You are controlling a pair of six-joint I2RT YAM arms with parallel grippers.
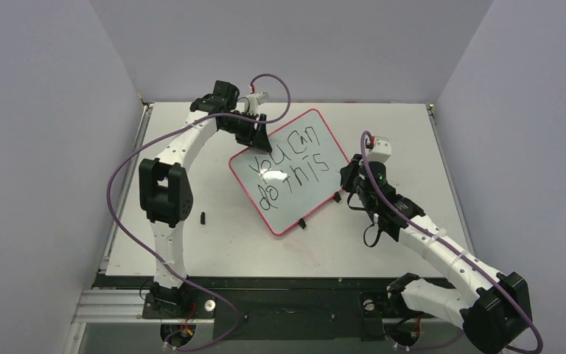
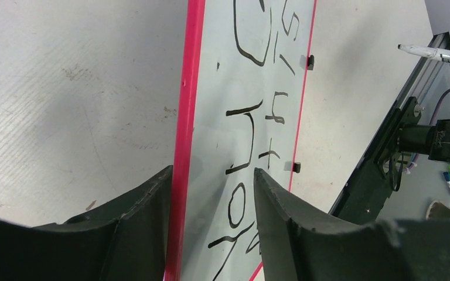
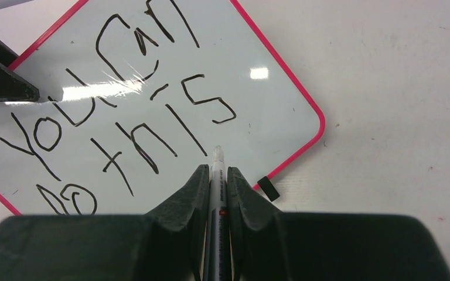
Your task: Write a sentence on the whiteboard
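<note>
- The sentence (image 1: pixel 291 166) is on the whiteboard (image 1: pixel 300 200) in black letters. It says "you can" on one line and "do this" on the next. I think all the words are done.
- The whiteboard lies in the middle of the table (image 1: pixel 405 133), turned like a kite. In the top view its long way runs from 8 o'clock to 2 o'clock. Two small black clips (image 1: pixel 302 223) sit on the edge nearest the arms.
- The right claw (image 1: pixel 353 180) is at 3 o'clock from the board, right by its edge. It is squeezed tight on a marker (image 3: pixel 217 158).
- In the right wrist view the marker points to 12 o'clock. Its tip is over a bare white bit of the board, just under the "s". I cannot tell if the tip touches the board.
- From the right claw the writing lies to the left, from 11 round to 8 o'clock. This arm is much nearer the last letter, so I think any more pen work, or lifting the pen off, is its job.
- The left claw (image 1: pixel 256 137) is at the board's far edge, between 10 and 11 o'clock. Its fingers (image 2: pixel 135 228) are spread apart, with the red rim between them. It is not pinching anything. My guess is that it keeps the board from sliding.
- A small black bit (image 1: pixel 203 217) lies on the table at 8 o'clock, well apart from the board. It may be the marker's cap, but it is too small to tell.
</note>
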